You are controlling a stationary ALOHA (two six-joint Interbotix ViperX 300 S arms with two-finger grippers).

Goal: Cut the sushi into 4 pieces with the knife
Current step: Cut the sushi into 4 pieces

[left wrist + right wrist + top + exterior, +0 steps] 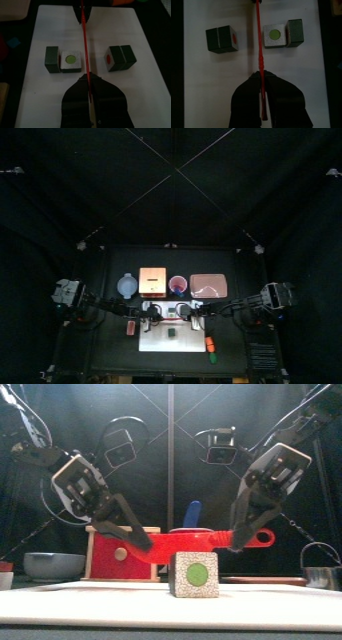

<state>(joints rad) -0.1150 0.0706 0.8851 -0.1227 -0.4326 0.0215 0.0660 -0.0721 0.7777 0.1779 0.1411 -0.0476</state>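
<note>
The left hand (89,98) and right hand (262,95) are both clenched on the red knife (84,45), held level just above the gap splitting the sushi (63,59) into two halves on the white board (40,92). Two cuts look done; next, shift over one half's seam and press down.

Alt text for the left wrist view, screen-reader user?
The left tool, shut on a red knife, holds it edge-on along the middle of a white cutting board. On one side of the blade: a dark green sushi block beside a white-faced piece with a green centre; on the other, two dark blocks together, one with a red spot.
</note>
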